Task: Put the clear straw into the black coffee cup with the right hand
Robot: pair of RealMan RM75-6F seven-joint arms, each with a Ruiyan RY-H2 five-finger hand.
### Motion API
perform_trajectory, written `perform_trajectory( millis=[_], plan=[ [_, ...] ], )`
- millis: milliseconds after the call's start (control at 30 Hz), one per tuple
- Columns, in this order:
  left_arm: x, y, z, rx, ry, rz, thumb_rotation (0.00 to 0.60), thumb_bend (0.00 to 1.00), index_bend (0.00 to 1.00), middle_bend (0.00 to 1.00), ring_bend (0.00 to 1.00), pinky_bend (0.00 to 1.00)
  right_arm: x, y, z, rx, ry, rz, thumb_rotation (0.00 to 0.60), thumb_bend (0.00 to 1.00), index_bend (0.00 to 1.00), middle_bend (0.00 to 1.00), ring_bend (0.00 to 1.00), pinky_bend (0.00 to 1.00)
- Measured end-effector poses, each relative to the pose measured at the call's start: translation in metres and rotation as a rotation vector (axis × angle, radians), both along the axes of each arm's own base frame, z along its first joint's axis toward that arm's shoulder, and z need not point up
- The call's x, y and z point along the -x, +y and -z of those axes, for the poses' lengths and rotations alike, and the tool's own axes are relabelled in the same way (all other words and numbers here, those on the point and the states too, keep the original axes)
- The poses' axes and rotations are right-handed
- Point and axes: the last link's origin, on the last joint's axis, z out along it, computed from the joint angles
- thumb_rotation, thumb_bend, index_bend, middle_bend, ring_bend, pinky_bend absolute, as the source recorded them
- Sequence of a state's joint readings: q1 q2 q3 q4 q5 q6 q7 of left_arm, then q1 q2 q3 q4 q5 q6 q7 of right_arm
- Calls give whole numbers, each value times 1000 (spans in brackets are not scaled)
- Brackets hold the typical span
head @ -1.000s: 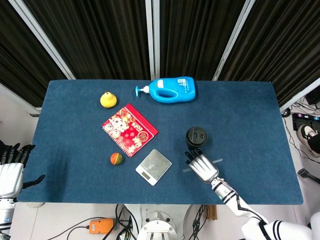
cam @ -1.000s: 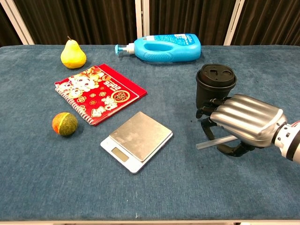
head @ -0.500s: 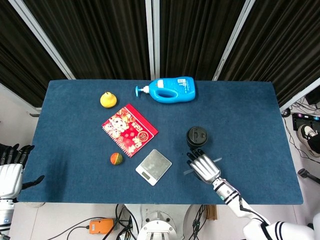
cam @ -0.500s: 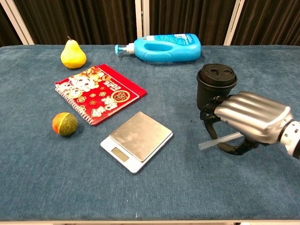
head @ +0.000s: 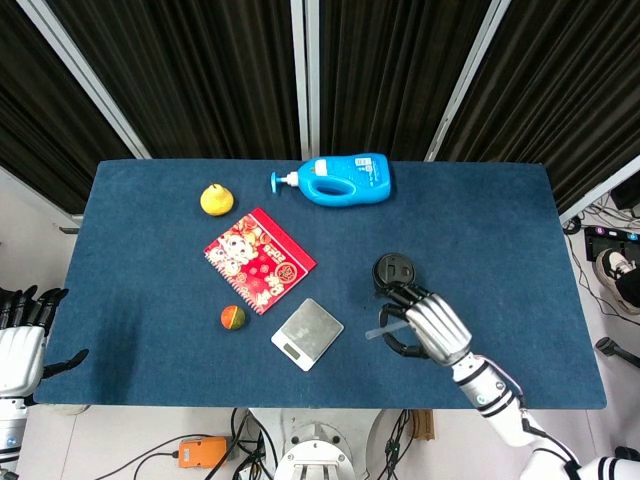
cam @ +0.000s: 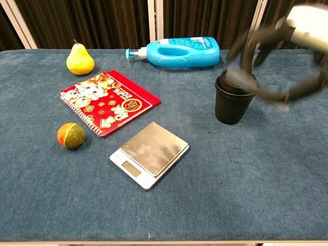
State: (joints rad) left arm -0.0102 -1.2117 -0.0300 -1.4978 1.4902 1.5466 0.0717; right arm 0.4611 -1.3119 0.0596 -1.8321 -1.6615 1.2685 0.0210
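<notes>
Straw (head: 388,330) first: it sits pinched in my right hand (head: 432,328), lifted off the blue table (head: 150,260) and lying nearly level, its free end poking out toward the scale (head: 307,333). I judge that a level straw cannot go in, so the next move calls for tipping it upright and lining one end with a hole in the lid, which I cannot make out clearly from the head view. The black cup (cam: 233,100) stands just beyond my fingers (head: 410,298), so the carry is short. In the chest view my hand (cam: 287,46) is a blur above and to the side of the cup, and I cannot make out the straw there at all. How firm the pinch is I cannot tell; a thin clear tube could slip or swing as I turn it.

My left hand (head: 22,345) hangs off the table edge, fingers apart, holding nothing, well out of the way since this job belongs to the right one. The pear (head: 216,199), the red notebook (head: 258,258), the small ball (head: 233,317) and the blue bottle (head: 340,179) lie well apart from the cup.
</notes>
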Motion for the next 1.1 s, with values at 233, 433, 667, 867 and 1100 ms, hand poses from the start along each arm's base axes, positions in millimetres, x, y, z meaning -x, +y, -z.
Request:
perform_trajectory(
  millis=[233,433,667,867,1100],
  plan=[
    [-1,0,1,7,4,-6,600,49,130,136,34,0,-1,-40,-23,-49,-311,132,600,623,710,373,282,374],
    [-3,2,0,10,10,-7,600,49,129,136,34,0,7,-80,-24,-61,-458,231,600,623,710,374,282,374],
    [-4,3,-1,11,14,-12,600,49,129,136,34,0,4,-96,-12,-94,-513,253,600,625,710,375,282,374],
    [-3,3,0,14,14,-15,600,49,130,136,33,0,3,-98,-4,-113,-505,259,600,624,710,375,282,372],
    [-1,3,0,12,11,-18,600,49,129,136,34,0,3,-100,3,-121,-500,267,600,625,710,375,282,372]
  ],
)
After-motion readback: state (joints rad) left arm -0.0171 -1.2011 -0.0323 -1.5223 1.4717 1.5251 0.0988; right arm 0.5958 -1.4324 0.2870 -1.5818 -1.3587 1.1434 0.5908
